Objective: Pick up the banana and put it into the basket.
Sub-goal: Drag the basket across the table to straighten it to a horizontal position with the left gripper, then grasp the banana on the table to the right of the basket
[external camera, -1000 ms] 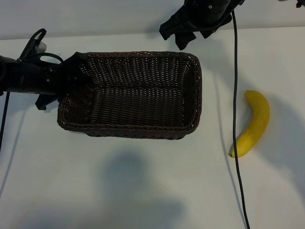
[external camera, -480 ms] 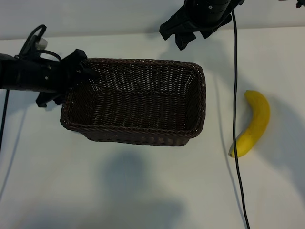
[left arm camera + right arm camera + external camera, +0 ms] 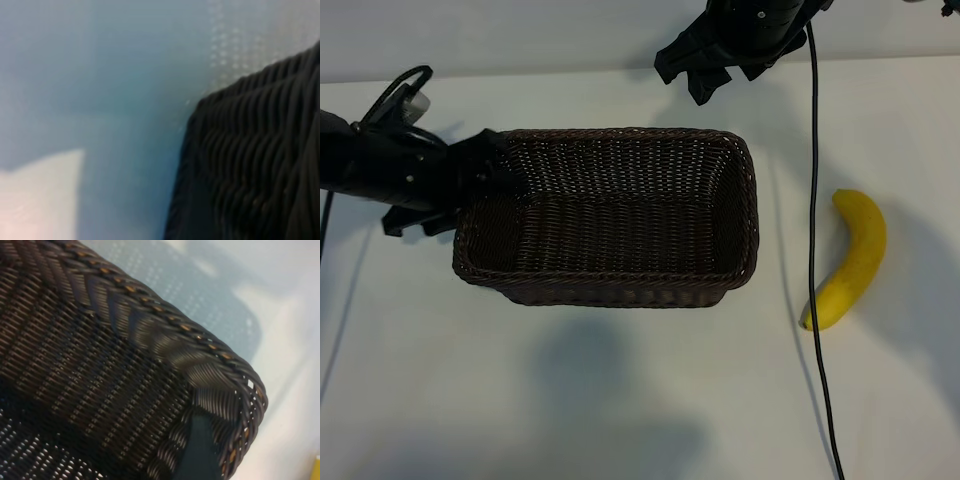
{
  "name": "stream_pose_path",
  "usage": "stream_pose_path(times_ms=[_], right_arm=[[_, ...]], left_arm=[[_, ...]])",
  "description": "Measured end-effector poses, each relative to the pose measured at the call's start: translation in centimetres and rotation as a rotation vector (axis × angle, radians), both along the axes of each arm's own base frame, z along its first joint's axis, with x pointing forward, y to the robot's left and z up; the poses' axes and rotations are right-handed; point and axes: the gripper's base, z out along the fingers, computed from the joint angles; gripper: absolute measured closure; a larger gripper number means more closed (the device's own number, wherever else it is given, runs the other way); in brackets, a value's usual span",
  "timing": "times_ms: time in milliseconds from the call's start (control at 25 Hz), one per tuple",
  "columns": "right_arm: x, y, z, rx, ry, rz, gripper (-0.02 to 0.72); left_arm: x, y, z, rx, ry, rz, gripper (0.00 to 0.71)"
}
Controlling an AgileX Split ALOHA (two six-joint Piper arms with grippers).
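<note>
The basket sits on the white worktop, its long side running across the exterior view. The left pincer is at the basket's left end, by the far corner of the rim; its jaws are apart. The right pincer hangs above the worktop just beyond the basket's far right corner, its jaws apart and empty. The banana lies on the worktop right of the basket, apart from it, with a black cable running between them.
</note>
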Motion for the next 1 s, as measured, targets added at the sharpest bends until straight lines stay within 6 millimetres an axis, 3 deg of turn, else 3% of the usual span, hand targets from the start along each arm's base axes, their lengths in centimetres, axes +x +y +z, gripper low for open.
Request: stream_pose_path(times_ms=[520, 1000], right_arm=[[0.0, 0.0, 0.0, 0.001, 0.0, 0.0, 0.154], [-0.3, 0.6, 0.0, 0.073, 0.031, 0.002, 0.154]], left_arm=[[-2.3, 1.9, 6.4, 0.168, -0.122, -0.048, 0.114], [-4.7, 1.7, 11.8, 0.173, -0.265, -0.053, 0.114]])
